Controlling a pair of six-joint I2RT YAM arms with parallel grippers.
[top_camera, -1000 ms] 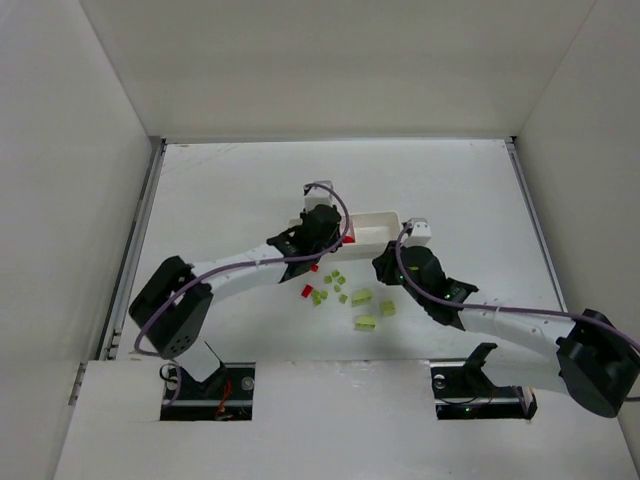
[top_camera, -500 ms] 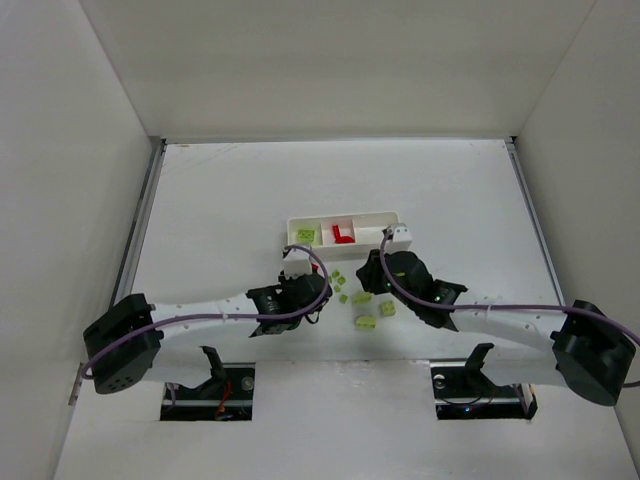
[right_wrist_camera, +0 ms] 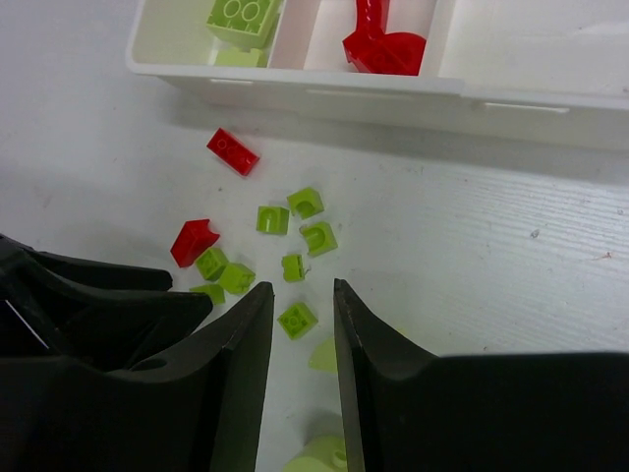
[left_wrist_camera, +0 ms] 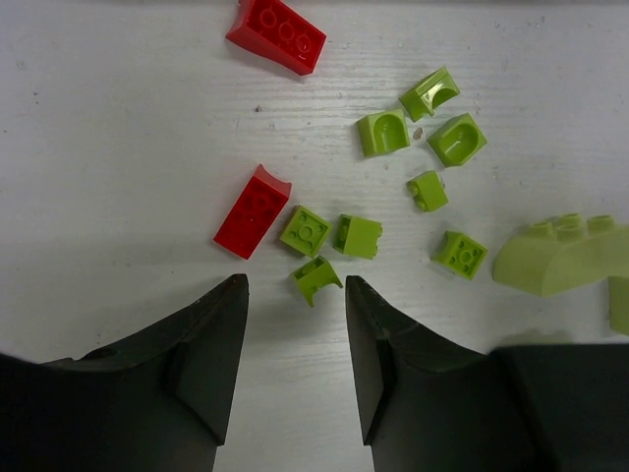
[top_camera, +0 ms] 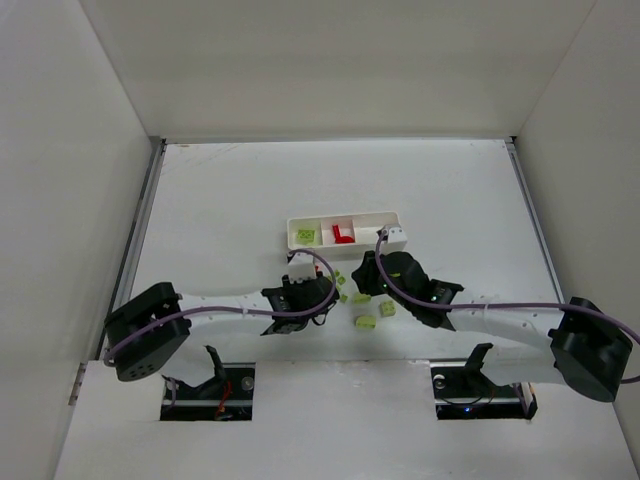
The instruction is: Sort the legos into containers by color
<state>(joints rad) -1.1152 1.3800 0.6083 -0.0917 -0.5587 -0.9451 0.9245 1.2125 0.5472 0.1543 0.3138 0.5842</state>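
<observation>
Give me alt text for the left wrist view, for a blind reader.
The left gripper, open and empty, hangs over a white table strewn with tiny bricks: two red legos at picture left, about ten lime green legos spreading right.

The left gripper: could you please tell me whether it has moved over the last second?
Yes. The left gripper has pulled back from the long white plastic tray toward the arm bases.

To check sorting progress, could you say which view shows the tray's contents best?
The right wrist view: the tray sits close, with a green brick and red pieces in separate compartments. Top external shows it small; left wrist view misses it.
</observation>
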